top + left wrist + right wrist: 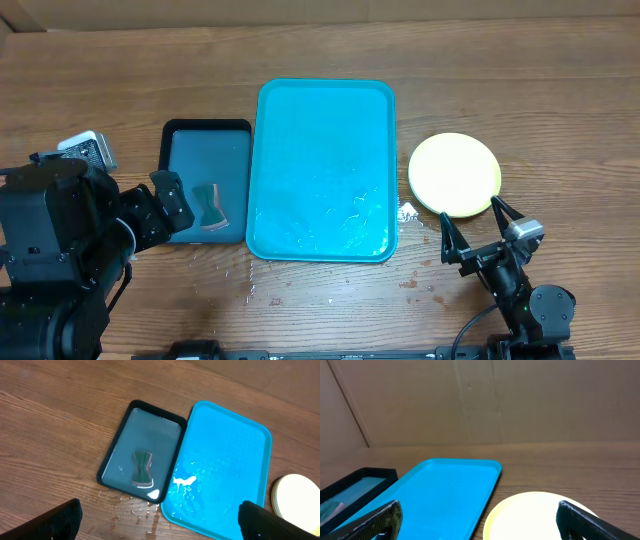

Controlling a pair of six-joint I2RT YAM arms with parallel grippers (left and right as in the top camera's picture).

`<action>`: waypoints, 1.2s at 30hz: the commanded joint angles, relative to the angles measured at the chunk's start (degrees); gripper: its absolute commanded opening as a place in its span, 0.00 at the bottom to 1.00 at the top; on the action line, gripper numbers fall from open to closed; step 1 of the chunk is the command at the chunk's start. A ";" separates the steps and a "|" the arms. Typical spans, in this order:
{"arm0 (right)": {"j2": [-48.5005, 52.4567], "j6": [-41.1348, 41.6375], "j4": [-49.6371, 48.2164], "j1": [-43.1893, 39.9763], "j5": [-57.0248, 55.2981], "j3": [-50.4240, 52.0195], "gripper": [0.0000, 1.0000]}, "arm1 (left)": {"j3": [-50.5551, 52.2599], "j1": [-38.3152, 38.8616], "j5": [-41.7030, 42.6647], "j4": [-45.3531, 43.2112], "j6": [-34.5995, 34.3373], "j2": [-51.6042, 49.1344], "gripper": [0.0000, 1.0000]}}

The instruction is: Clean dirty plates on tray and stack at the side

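The turquoise tray (322,170) lies mid-table, wet and with no plates on it; it also shows in the left wrist view (220,467) and the right wrist view (440,495). A stack of plates with a yellow-green one on top (454,175) sits on the table right of the tray, also seen in the right wrist view (535,515) and at the edge of the left wrist view (297,500). My left gripper (175,200) is open and empty over the black tray's left edge. My right gripper (483,228) is open and empty just in front of the plate stack.
A smaller black tray (206,180) holding water and a dark sponge (209,207) lies left of the turquoise tray. Water drops spot the wood (270,290) in front of the trays. My left arm's grey-white wrist camera shows at far left.
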State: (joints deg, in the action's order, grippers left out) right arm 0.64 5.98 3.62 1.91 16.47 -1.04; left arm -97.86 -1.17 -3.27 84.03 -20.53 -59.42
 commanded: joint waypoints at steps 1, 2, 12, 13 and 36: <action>-0.48 -0.04 -0.39 0.00 -0.57 0.59 1.00 | -0.50 0.02 -0.50 -0.22 1.25 0.17 1.00; -0.48 -0.04 -0.39 0.00 -0.57 0.59 0.99 | -0.50 0.02 -0.52 -0.22 1.27 0.17 1.00; -0.48 -0.04 -0.37 0.00 -0.59 0.59 1.00 | -0.50 0.02 -0.52 -0.22 1.25 0.17 1.00; -0.48 -0.04 -0.39 0.00 -0.59 0.59 1.00 | -0.50 0.02 -0.50 -0.22 1.27 0.17 1.00; -0.48 -0.04 -0.37 0.00 -0.57 0.59 0.99 | 61.16 1.25 16.24 -66.10 10.27 38.34 1.00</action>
State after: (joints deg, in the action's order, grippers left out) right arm 0.62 5.98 3.62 1.91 16.27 -1.04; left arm -47.22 -0.36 6.09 23.35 -14.04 -28.49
